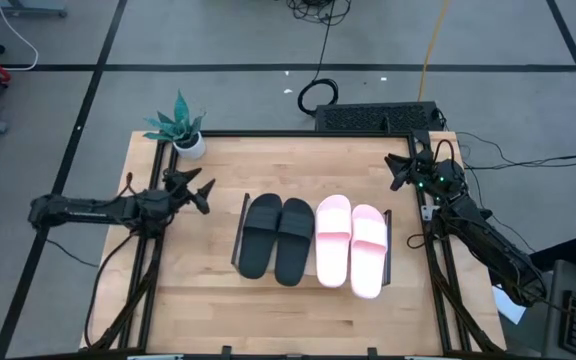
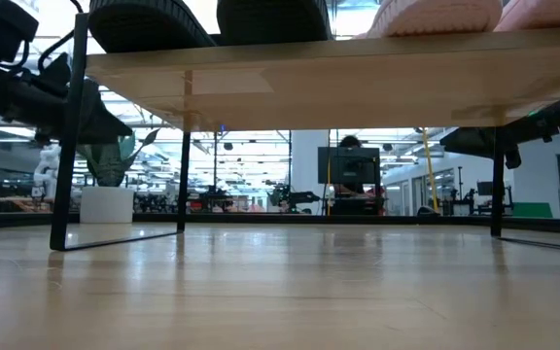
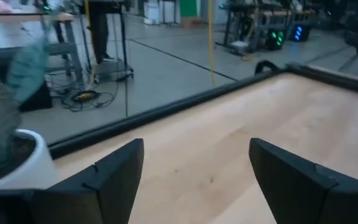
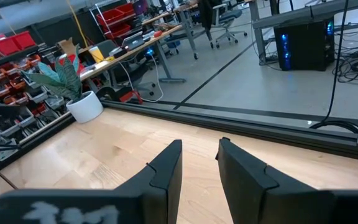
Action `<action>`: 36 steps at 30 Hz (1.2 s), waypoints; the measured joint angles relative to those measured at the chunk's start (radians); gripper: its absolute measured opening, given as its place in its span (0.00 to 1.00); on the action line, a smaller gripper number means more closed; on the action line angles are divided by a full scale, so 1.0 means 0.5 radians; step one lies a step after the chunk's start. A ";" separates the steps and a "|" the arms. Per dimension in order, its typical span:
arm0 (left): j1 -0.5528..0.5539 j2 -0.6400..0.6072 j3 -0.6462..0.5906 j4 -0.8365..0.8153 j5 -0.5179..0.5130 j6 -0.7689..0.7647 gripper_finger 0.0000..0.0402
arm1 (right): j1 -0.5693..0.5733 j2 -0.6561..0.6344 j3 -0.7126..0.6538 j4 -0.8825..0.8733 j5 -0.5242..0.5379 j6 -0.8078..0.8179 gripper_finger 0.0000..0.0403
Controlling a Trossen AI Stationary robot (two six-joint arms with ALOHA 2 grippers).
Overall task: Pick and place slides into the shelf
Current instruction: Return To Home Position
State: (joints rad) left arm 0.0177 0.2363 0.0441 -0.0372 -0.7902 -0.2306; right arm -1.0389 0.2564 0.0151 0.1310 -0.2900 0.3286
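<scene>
Two matte black slides (image 1: 261, 235) (image 1: 294, 240) and two pale pink slides (image 1: 333, 240) (image 1: 368, 250) lie side by side, soles down, on the shelf's wooden board (image 2: 338, 92). The shelf's black frame (image 1: 240, 235) stands on the table's middle. From table height, the low view shows the black slides (image 2: 149, 24) and pink slides (image 2: 436, 17) on top of the board. My left gripper (image 1: 208, 195) (image 3: 197, 168) hovers open left of the shelf, apart from it. My right gripper (image 1: 396, 172) (image 4: 201, 162) is near the table's far right corner, open only narrowly and holding nothing.
A potted plant in a white pot (image 1: 183, 130) (image 3: 5, 149) (image 4: 79, 99) stands at the table's far left corner, close to my left gripper. The table's black edge rail (image 4: 241, 115) runs along its far side. Bare tabletop (image 1: 298, 165) lies between the shelf and the far edge.
</scene>
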 joint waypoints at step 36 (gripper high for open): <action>0.056 -0.316 -0.007 -0.025 1.278 -0.008 0.73 | 0.000 0.000 0.000 0.001 0.000 0.000 0.23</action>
State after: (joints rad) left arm 0.0456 0.0785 0.0406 -0.0497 -0.1513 -0.2345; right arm -1.0389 0.2565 0.0151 0.1313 -0.2898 0.3286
